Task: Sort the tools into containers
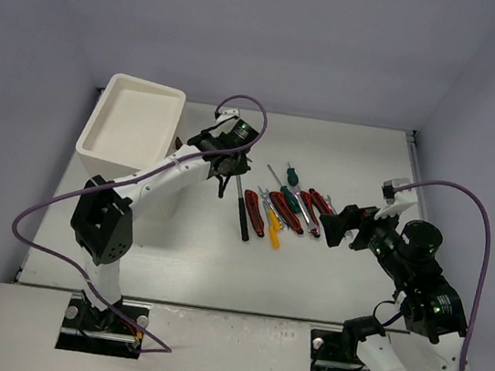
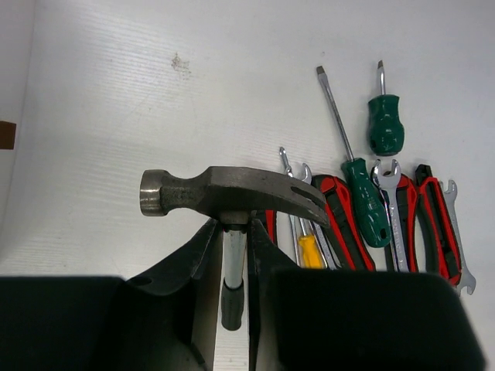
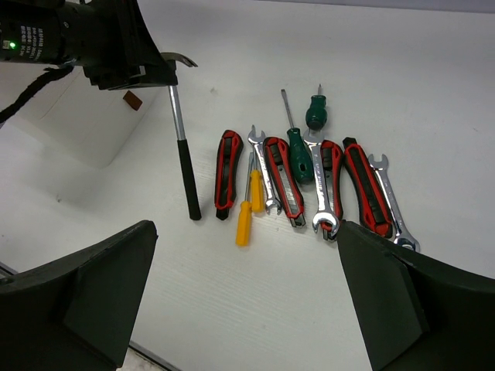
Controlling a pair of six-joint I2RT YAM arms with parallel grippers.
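My left gripper point(image 1: 225, 171) is shut on the steel shaft of the black-handled hammer point(image 1: 243, 211), just under its head point(image 2: 224, 193). The black handle slopes down toward the table; I cannot tell if its end touches. The hammer also shows in the right wrist view point(image 3: 184, 158). The other tools lie in a row to its right: red-handled utility knives point(image 2: 344, 224), green screwdrivers point(image 2: 367, 199), yellow screwdrivers point(image 3: 246, 216) and silver wrenches point(image 3: 319, 185). My right gripper point(image 1: 335, 224) is open and empty, hovering right of the row point(image 3: 247, 297). The white open bin stands at the left.
The rimmed bin holds nothing. A brown patch shows on its right side. The left arm's purple cable point(image 1: 250, 103) arcs above the gripper. Grey walls close in the table at the back and both sides.
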